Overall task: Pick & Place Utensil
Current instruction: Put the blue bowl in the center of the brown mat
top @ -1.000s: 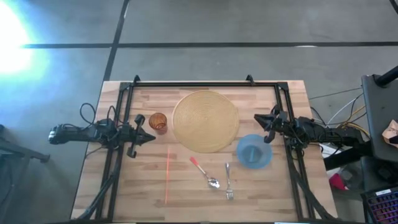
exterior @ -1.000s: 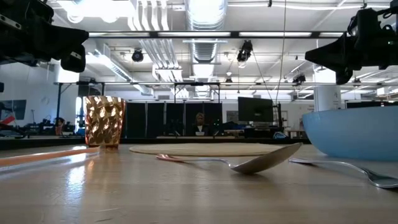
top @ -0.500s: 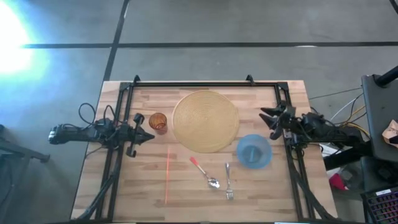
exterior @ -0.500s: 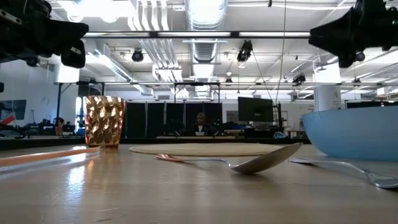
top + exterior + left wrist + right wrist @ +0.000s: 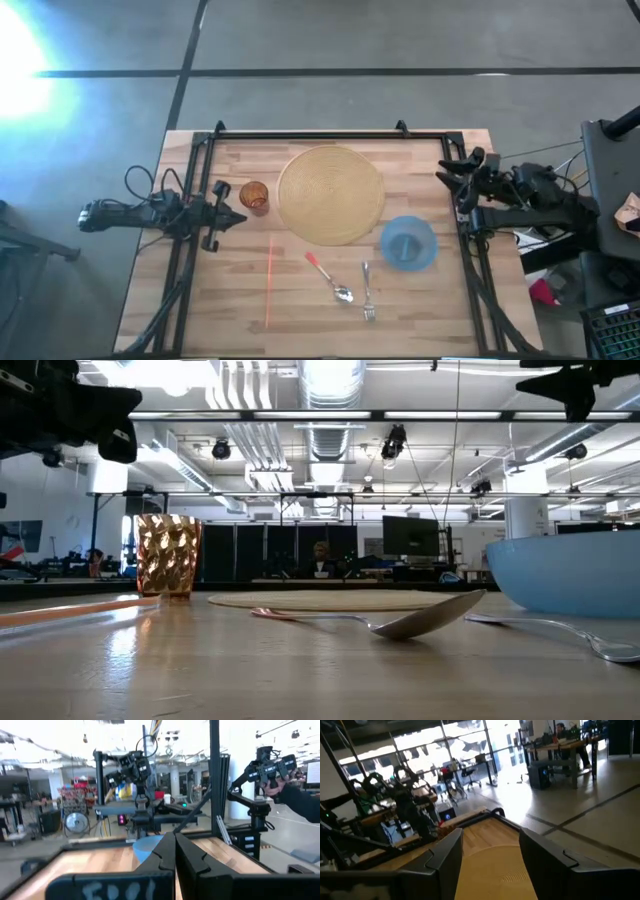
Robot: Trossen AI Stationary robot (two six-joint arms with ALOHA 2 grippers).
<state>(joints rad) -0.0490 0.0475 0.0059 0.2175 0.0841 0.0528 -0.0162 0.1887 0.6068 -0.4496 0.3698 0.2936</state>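
A spoon with a red handle and a metal fork lie flat on the wooden table, near its front middle. In the low view the spoon rests on its bowl and the fork lies to its right. My left gripper hovers shut at the left, beside an amber cup. My right gripper hangs open above the table's right side, beyond a blue bowl. Nothing sits between its fingers.
A round woven placemat lies at the far middle of the table. A thin orange strip lies left of the spoon. Black frame rails run along the left, right and far sides.
My right gripper has drawn back from the blue bowl toward the table's right and far edges, risen, and opened its fingers. The bowl, spoon and fork have stayed where they were.
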